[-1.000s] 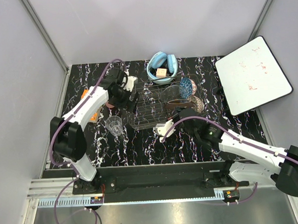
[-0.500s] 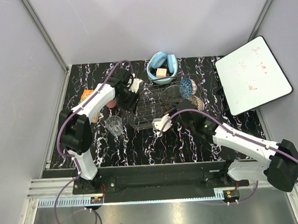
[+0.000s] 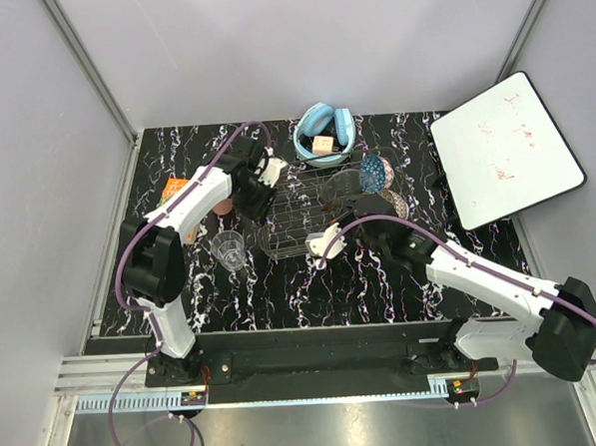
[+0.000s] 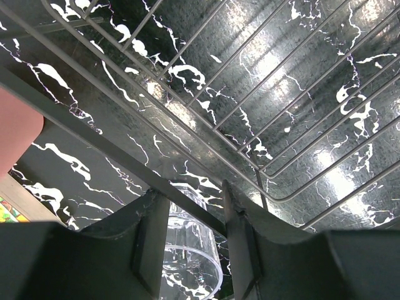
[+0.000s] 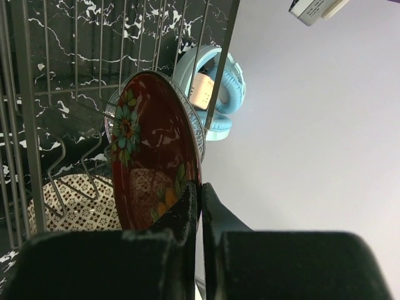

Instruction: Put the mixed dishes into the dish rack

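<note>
A black marbled counter (image 3: 281, 284) carries the dish rack (image 3: 308, 222) at its centre. The right fingers (image 5: 184, 215), nearly closed, pinch the rim of the red floral plate (image 5: 147, 156), which stands on edge among the rack's wires. The left fingers (image 4: 150, 244) straddle the rack's rim bar, narrowly apart; I cannot tell whether they grip it.

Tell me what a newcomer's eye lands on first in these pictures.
First, the red floral plate, pinched on edge by the right gripper at the wire dish rack in the centre. Next, the white board lying askew at far right. Then the light blue bowl holding a yellow cube, just behind the rack.
</note>
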